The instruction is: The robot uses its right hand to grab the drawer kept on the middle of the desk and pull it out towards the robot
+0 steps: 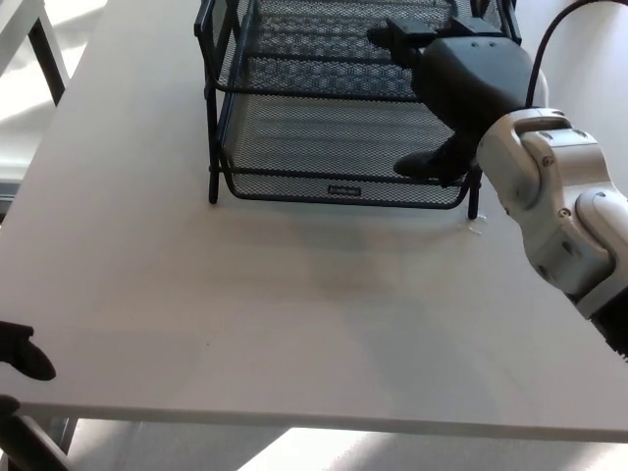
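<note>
— Two tiers show on the black wire-mesh drawer rack (343, 118), which stands toward the far edge of the white rectangular desk (294, 304), roughly midway between its left and right edges. What of the lower tier?

— The lower black mesh drawer (324, 147) sits inside the frame, its front rail carrying a small label plate (343, 190). The frame's legs stand on the desk surface. Both tiers appear bare of contents as far as the mesh allows a reading.

— And the right hand?

— The black right hand (446, 93) is over the right side of the rack, joined to a white forearm shell (559, 196) that enters from the desk's right edge. One finger (392, 37) points toward the upper tier; another dark digit (422, 165) reaches down by the lower drawer's front right corner. The fingers are spread apart. Whether any of them touches the mesh cannot be told.

— Anything obscured?

— The rack's far end is cut off by the top of the picture. The hand covers the rack's right upright. A small black part (22, 353) shows at the desk's near left corner; it may belong to the left hand, but finger state cannot be told.
</note>
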`<state>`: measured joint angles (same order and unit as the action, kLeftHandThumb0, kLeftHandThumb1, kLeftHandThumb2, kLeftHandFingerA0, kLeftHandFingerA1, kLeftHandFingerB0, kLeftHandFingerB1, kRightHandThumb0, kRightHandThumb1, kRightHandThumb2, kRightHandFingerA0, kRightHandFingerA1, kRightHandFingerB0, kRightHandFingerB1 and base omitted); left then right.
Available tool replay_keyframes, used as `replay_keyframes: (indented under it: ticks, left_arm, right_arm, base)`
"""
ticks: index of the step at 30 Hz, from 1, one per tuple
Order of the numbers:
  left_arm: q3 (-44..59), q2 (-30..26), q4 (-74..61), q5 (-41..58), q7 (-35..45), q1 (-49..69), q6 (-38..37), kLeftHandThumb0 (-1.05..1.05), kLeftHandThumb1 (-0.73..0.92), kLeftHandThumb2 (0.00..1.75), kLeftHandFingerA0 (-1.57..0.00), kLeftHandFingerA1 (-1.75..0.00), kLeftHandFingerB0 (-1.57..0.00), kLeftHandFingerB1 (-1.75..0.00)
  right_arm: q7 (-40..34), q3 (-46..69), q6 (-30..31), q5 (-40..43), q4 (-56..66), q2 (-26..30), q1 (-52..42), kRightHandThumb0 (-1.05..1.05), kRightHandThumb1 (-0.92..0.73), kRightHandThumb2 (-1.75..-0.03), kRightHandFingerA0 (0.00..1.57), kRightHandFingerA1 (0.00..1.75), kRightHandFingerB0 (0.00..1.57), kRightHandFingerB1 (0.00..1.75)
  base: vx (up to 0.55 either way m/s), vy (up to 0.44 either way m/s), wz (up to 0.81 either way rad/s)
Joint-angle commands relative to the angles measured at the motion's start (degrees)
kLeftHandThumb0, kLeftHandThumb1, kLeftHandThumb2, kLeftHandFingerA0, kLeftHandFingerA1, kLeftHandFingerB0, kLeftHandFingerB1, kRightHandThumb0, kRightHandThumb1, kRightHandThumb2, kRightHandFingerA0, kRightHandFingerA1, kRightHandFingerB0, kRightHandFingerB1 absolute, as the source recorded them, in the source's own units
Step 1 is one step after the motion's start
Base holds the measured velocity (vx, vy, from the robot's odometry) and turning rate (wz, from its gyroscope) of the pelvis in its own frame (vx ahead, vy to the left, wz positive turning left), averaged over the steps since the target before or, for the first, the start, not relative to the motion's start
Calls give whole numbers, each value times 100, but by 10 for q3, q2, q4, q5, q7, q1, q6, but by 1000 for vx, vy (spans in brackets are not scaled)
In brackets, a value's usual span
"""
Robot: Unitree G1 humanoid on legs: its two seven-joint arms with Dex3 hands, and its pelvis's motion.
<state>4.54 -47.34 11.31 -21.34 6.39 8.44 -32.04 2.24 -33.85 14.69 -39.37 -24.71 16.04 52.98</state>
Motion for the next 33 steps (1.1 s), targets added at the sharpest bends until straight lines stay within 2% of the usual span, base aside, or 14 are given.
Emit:
replay_keyframes:
  ticks: [1,4,5,6,8,13,16,19,23,26,28,29,30,33]
  left_arm:
    - [1,-4,4,-8,3,-4,-15,-28,58,57,-75,-84,-82,-61]
    - [-2,-7,3,-6,11,-9,-15,-29,58,57,-75,-84,-81,-62]
    - [-1,-7,-1,-8,10,-9,-12,-29,58,57,-76,-87,-82,-62]
    - [-1,-7,-1,-8,10,-9,-12,-29,58,57,-76,-87,-82,-62]
    - [-2,-9,-5,-7,16,-11,-7,-28,58,57,-76,-86,-82,-62]
    - [-3,-10,-7,-9,17,-16,-7,-27,57,56,-77,-85,-83,-62]
    - [-5,-11,-4,-6,21,-18,-10,-28,57,57,-76,-85,-82,-63]
    - [-4,-12,-7,-4,22,-17,-13,-29,58,57,-76,-88,-82,-64]
    - [-7,-11,3,-1,23,-21,-17,-29,57,56,-76,-85,-83,-63]
    - [-6,-10,-1,-3,23,-20,-12,-29,58,57,-76,-84,-83,-62]
    - [-9,-9,-2,-2,28,-24,-5,-29,57,58,-75,-82,-82,-61]
    - [-8,-9,-3,-2,28,-23,-4,-28,58,57,-76,-82,-82,-61]
    - [-9,-9,-3,2,31,-23,-3,-28,58,58,-76,-82,-82,-60]
    - [-8,-10,-10,4,37,-21,5,-29,58,57,-76,-82,-82,-60]
  right_arm:
    - [-137,-47,23,-119,-130,-12,60,-58,-45,-54,5,39,7,32]
    - [-186,-59,42,-128,-193,-26,74,-34,-17,-81,1,52,0,50]
    - [-210,-61,38,-127,-221,-32,81,-57,-41,-53,7,40,12,33]
    - [-215,-62,38,-126,-228,-33,83,-57,-41,-53,7,40,12,33]
    - [-276,-69,21,-128,-277,-39,94,-24,-52,-55,13,44,18,35]
    - [-293,-80,12,-127,-319,-43,116,-45,-44,-67,9,49,12,42]
    - [-326,-85,-8,-127,-339,-42,128,-34,-52,-56,17,48,20,38]
    - [-336,-91,-25,-128,-361,-43,147,-48,-45,-73,15,52,18,47]
    - [-354,-100,-40,-130,-379,-44,157,-40,-54,-56,25,50,25,38]
    - [-382,-117,-59,-143,-392,-39,160,-34,-52,-55,52,76,38,43]
    - [-391,-118,-80,-139,-395,-32,161,-34,-53,-57,75,122,48,46]
    - [-391,-120,-92,-139,-396,-29,161,-42,-40,-83,88,115,45,59]
    - [-399,-122,-106,-139,-399,-25,161,-32,-54,-56,88,138,60,49]
    - [-437,-125,-117,-141,-413,-27,158,-40,-52,-56,90,153,87,64]
  base:
    - [0,0,0]
    - [0,0,0]
    - [0,0,0]
    - [0,0,0]
    - [0,0,0]
    - [0,0,0]
    - [0,0,0]
    - [0,0,0]
    - [0,0,0]
    - [0,0,0]
    - [0,0,0]
    - [0,0,0]
    - [0,0,0]
    - [0,0,0]
